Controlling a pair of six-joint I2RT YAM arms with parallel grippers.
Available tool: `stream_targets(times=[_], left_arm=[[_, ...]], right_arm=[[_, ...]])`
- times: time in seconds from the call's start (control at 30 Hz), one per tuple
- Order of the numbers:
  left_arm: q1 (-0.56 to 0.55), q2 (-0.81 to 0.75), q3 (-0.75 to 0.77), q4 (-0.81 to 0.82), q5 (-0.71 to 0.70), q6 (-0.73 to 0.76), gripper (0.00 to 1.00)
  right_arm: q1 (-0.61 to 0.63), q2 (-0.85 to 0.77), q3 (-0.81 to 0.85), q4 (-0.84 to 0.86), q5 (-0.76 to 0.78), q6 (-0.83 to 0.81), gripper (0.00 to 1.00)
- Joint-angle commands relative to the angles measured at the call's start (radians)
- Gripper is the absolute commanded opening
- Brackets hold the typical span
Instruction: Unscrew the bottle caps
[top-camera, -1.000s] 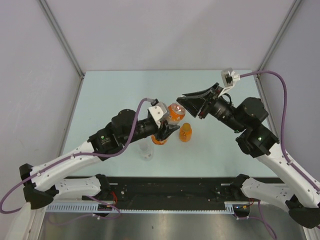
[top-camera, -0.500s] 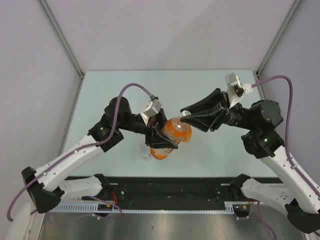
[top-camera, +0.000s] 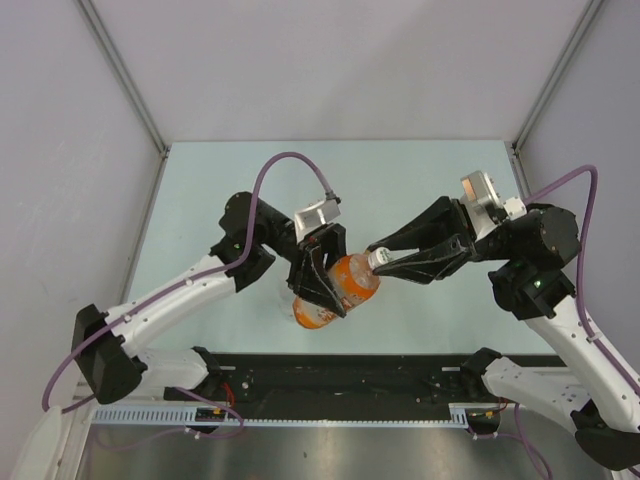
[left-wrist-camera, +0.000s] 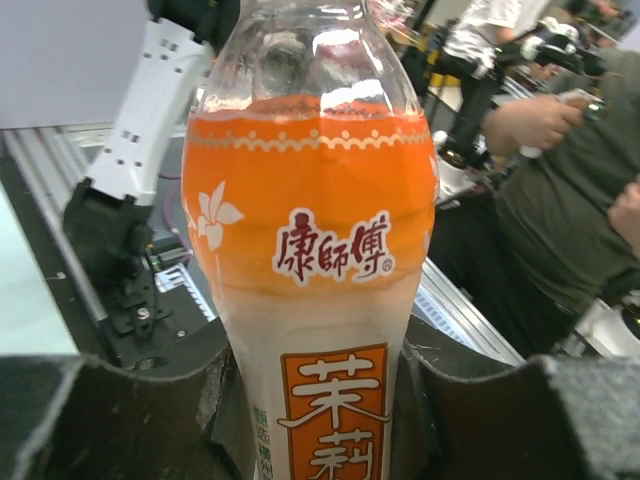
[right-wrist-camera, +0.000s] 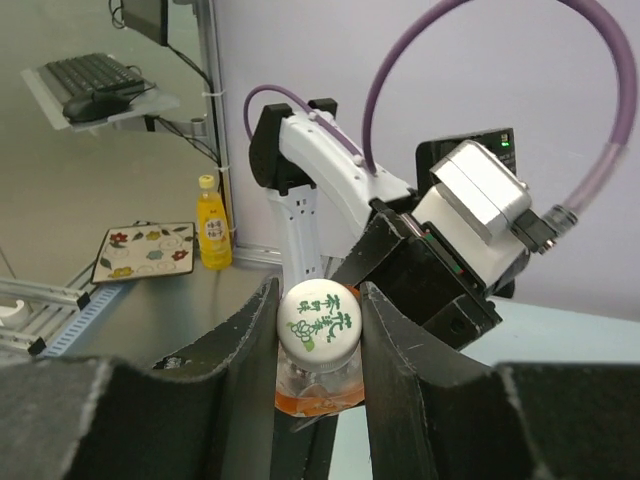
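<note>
Above the worktop's (top-camera: 240, 175) near edge, midway along, the left hand (top-camera: 322, 272) clamps the tall orange bottle (top-camera: 348, 283), tilted; the right hand (top-camera: 385, 258) pinches its white cap (right-wrist-camera: 320, 318). Best to brace the bottle rigid and twist squarely about the cap's axis.

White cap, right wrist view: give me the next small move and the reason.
Probably rotate the right gripper to begin unscrewing the white cap. Its fingers sit against both sides of that cap, and the left gripper clamps the tall orange bottle by its labelled body, so the bottle looks braced against the turn.
</note>
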Motion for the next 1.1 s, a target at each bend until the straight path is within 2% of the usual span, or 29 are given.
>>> stream_targets(times=[0.0, 0.07, 0.1, 0.13, 0.2, 0.6, 0.73, 0.87, 0.9, 0.97, 1.0, 1.07], left_arm=[[0.009, 0.027, 0.036, 0.555, -0.049, -0.352, 0.0], [0.009, 0.081, 0.039, 0.771, -0.049, -0.471, 0.0], [0.009, 0.102, 0.053, 0.854, -0.052, -0.606, 0.0], [0.009, 0.156, 0.065, 1.019, -0.053, -0.682, 0.0], [0.009, 0.205, 0.114, 1.146, -0.061, -0.845, 0.0], [0.009, 0.215, 0.117, 1.141, -0.059, -0.827, 0.0], [0.012, 0.215, 0.113, 1.141, -0.049, -0.822, 0.0], [0.034, 0.21, 0.094, 1.117, -0.049, -0.8, 0.0], [0.041, 0.205, 0.087, 1.109, -0.052, -0.78, 0.0], [0.058, 0.192, 0.065, 1.068, -0.061, -0.749, 0.0], [0.063, 0.187, 0.059, 1.048, -0.059, -0.714, 0.0], [0.071, 0.172, 0.045, 0.991, -0.061, -0.678, 0.0]], right_arm=[[0.027, 0.016, -0.019, -0.12, -0.227, -0.042, 0.0], [0.031, 0.016, -0.019, -0.126, -0.245, -0.051, 0.0], [0.033, 0.015, -0.019, -0.129, -0.25, -0.055, 0.0], [0.033, 0.015, -0.019, -0.129, -0.253, -0.058, 0.0], [0.034, 0.014, -0.019, -0.137, -0.264, -0.068, 0.0], [0.036, -0.004, -0.019, -0.191, -0.268, -0.117, 0.0], [0.019, -0.007, -0.019, -0.215, -0.189, -0.114, 0.02], [-0.012, -0.013, -0.017, -0.209, -0.11, -0.072, 0.33], [-0.018, -0.012, -0.017, -0.201, -0.109, -0.048, 0.49], [-0.039, -0.009, -0.008, -0.192, -0.1, -0.028, 0.62], [-0.044, -0.007, -0.004, -0.192, -0.092, -0.007, 0.74], [-0.059, -0.004, 0.012, -0.189, -0.066, 0.012, 0.86]])
